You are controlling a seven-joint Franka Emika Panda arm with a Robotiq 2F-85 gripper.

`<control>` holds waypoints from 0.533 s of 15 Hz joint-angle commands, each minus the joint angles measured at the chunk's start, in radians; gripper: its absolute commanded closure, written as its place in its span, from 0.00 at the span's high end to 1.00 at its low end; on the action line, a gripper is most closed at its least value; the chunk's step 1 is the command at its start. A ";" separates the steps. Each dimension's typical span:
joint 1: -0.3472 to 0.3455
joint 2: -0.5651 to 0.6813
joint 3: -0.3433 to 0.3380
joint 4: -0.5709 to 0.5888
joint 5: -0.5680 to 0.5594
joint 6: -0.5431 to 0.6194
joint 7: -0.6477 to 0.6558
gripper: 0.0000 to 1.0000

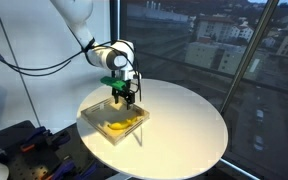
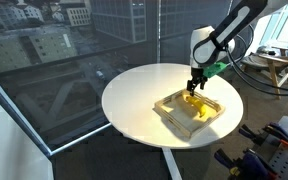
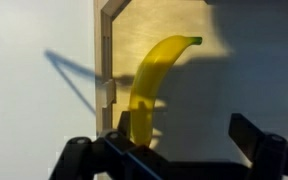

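Observation:
A yellow banana lies inside a shallow wooden tray on the round white table. The tray also shows in an exterior view, and the banana in both exterior views. My gripper hangs just above the tray, fingers spread apart and empty. In the wrist view the banana's lower end sits by the left finger, between the two. The gripper also shows in both exterior views.
Tall glass windows stand behind the table with city buildings outside. A wooden armchair stands behind the arm. Dark equipment sits low beside the table. Cables hang from the arm.

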 commanded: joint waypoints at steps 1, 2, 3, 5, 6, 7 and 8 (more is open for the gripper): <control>0.000 -0.059 0.002 -0.029 0.007 -0.046 0.006 1.00; -0.002 -0.069 0.003 -0.034 0.008 -0.056 0.003 1.00; -0.002 -0.077 0.003 -0.037 0.007 -0.064 0.002 1.00; -0.003 -0.095 0.003 -0.045 0.006 -0.082 0.002 1.00; -0.004 -0.104 0.003 -0.051 0.007 -0.089 0.000 1.00; -0.005 -0.113 0.003 -0.056 0.007 -0.096 -0.001 1.00; -0.005 -0.124 0.003 -0.062 0.007 -0.102 -0.002 1.00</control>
